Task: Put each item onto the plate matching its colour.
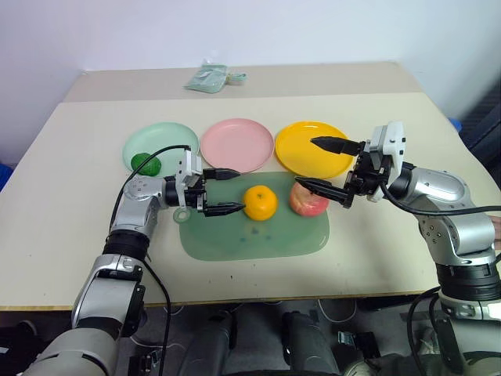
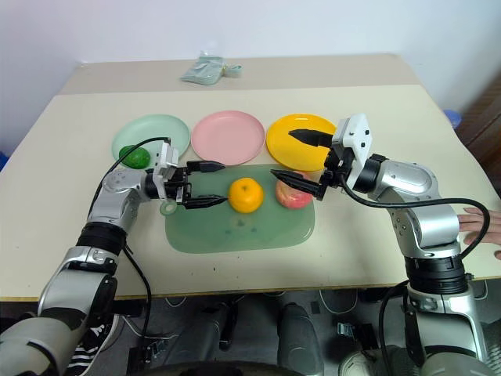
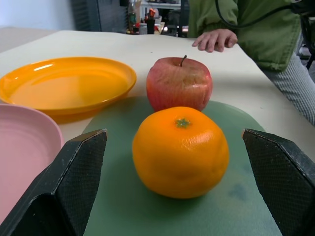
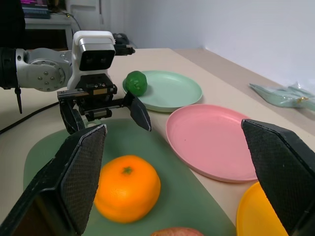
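The orange [image 1: 260,202] and the red-pink apple [image 1: 308,197] lie side by side on the green mat [image 1: 258,235]. The small dark green fruit [image 1: 145,164] rests on the mint green plate [image 1: 168,139]. The pink plate [image 1: 236,145] and the yellow plate [image 1: 313,147] stand bare behind the mat. My left gripper [image 1: 237,191] is open and level, pointing at the orange [image 3: 180,151] from just left of it, fingertips a little short of the fruit. My right gripper [image 1: 305,162] is open, hovering over the apple and the near rim of the yellow plate, holding nothing.
A crumpled plastic bag [image 1: 211,77] lies at the far edge of the table. A person's hand [image 2: 477,227] rests on the table's right edge, behind my right arm. Bare tabletop lies left of the mint plate and in front of the mat.
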Robot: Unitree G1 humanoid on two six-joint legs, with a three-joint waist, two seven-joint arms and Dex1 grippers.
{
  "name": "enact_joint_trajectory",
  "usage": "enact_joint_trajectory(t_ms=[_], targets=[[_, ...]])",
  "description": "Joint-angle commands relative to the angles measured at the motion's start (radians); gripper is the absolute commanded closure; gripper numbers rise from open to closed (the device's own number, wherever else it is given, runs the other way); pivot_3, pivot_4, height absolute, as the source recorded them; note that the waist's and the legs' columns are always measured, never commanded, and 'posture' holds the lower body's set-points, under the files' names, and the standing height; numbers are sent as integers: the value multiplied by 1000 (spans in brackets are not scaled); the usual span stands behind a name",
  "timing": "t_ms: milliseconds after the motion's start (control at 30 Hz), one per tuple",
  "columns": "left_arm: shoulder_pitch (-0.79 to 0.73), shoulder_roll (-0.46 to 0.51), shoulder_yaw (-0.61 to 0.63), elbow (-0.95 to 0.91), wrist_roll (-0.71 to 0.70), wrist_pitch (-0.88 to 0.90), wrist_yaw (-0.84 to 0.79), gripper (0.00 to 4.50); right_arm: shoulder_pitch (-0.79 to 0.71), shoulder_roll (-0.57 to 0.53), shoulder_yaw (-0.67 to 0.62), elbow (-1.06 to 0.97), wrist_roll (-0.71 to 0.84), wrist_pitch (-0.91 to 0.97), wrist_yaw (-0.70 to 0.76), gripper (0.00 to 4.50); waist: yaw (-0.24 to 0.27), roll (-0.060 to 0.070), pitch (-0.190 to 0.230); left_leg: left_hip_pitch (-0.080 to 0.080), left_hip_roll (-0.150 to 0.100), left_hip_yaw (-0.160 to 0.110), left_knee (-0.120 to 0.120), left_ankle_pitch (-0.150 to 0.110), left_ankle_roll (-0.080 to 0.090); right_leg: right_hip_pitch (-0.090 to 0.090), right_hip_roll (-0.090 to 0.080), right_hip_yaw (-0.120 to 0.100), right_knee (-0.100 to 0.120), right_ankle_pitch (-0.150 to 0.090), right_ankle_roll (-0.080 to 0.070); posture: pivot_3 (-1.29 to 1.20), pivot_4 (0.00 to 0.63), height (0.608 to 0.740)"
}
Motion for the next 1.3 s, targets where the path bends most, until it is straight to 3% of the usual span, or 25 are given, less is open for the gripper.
enact_joint_trajectory(t_ms=[33,667,967,1033,1200,1300], targets=[[-26,32,41,-10,-22,4,-16,11,3,-4,-14,-41,10,-12,3,0,0,0,0,0,0,0,0,0,0,0,0,0,0,0,0,0,150,740],[54,190,135,-239,-132,246,-33,11,-94,69,152,-13,-97,85,-87,0,0,0,0,0,0,0,0,0,0,0,0,0,0,0,0,0,150,740],[84,198,134,-268,-136,262,-20,11,-155,93,180,-36,-83,225,-118,0,-1,0,0,0,0,0,0,0,0,-1,0,0,0,0,0,0,150,740],[84,202,132,-263,-133,259,-24,11,-182,110,203,-59,-41,340,-126,0,-3,0,0,0,0,0,0,0,0,-1,0,0,0,0,0,0,150,740],[95,212,130,-298,-139,278,-19,11,-242,124,341,-161,-143,507,-247,0,-4,0,0,0,1,0,-2,0,0,-3,0,1,1,0,-1,0,150,740],[100,225,136,-335,-149,306,-15,11,-273,120,359,-127,-113,538,-192,0,0,0,0,-1,0,0,-1,0,0,-3,0,1,1,0,0,0,150,740]])
